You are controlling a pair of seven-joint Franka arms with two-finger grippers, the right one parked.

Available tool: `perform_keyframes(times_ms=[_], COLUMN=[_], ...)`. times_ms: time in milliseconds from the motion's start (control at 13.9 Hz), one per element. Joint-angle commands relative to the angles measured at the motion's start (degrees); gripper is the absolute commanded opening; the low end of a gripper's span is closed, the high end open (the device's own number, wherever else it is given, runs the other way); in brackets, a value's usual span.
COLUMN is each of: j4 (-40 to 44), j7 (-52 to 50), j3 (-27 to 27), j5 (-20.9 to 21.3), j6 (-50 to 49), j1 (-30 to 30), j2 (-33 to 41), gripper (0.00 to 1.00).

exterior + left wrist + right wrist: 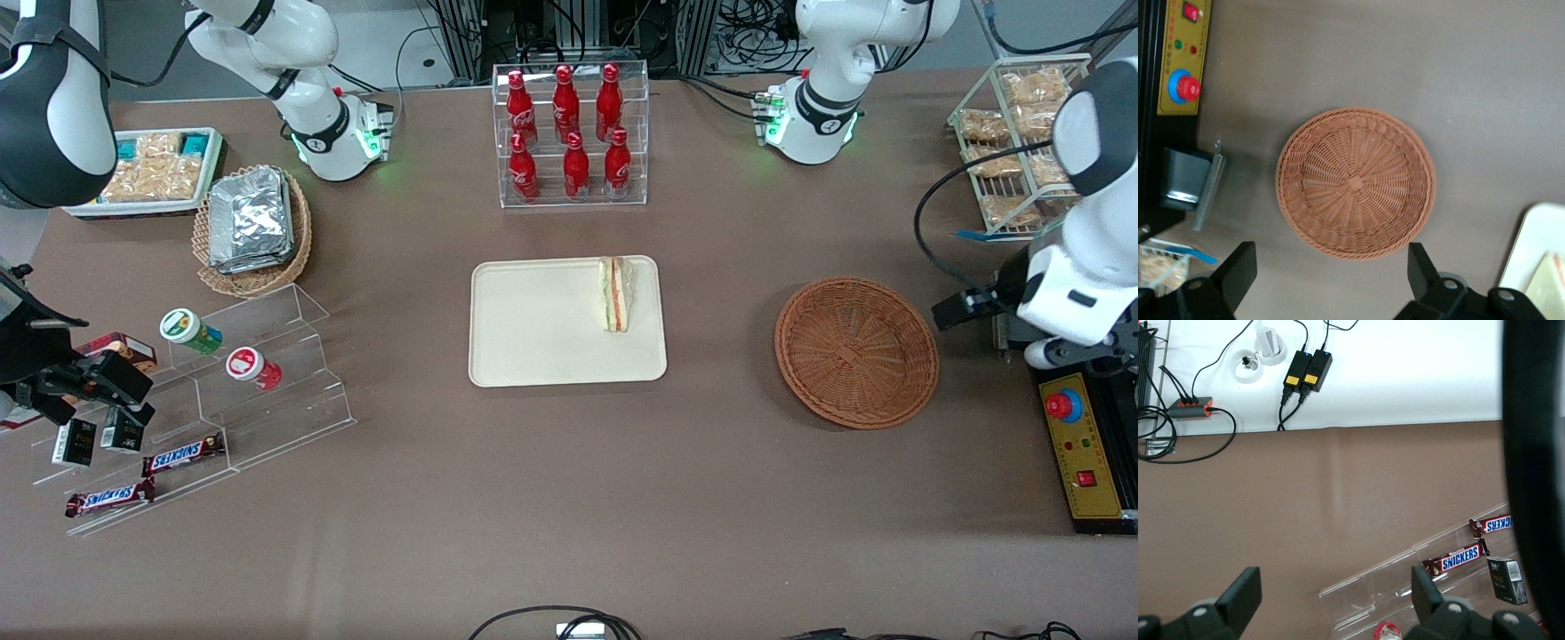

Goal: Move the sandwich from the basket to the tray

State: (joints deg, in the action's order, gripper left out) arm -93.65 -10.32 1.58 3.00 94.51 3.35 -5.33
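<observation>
The sandwich [614, 293] lies on the tray [533, 356] at frame centre; the open, empty gripper [1328, 277] hovers above the basket [856, 352].

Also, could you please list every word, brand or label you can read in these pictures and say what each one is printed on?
"SNICKERS": brown candy bar on the clear acrylic step display.
"SNICKERS": second brown candy bar, nearer the front camera.
Red bottles in the clear rack: white script, too small to read.
Small black boxes: print unreadable.
Yellow control panel: no legible text.
Triangular sandwich, cream tray, reddish-brown wicker basket: none.
The open claw hangs above the basket.
</observation>
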Motion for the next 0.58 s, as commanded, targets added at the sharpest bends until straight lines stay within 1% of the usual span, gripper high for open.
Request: perform_keyframes(times_ms=[0,144,216,432,504], j4=[-0.92,-0.92,-1.00,-0.57,-0.48], j7=[6.53,8.37,9.52,10.23,10.23], j3=[-6.75,-9.13,-9.40,-9.49,-9.49], j5=[-0.81,-0.81,-0.98,-3.35,-3.36], j6=[-1.87,-2.40,-2.49,-4.24,-4.86], j1=[-6.58,-8.18,-8.18,-8.27,-8.18], j2=[3.83,5.59,6.47,7.79,7.71], gripper=[1.00,1.00,1.00,1.00,1.00])
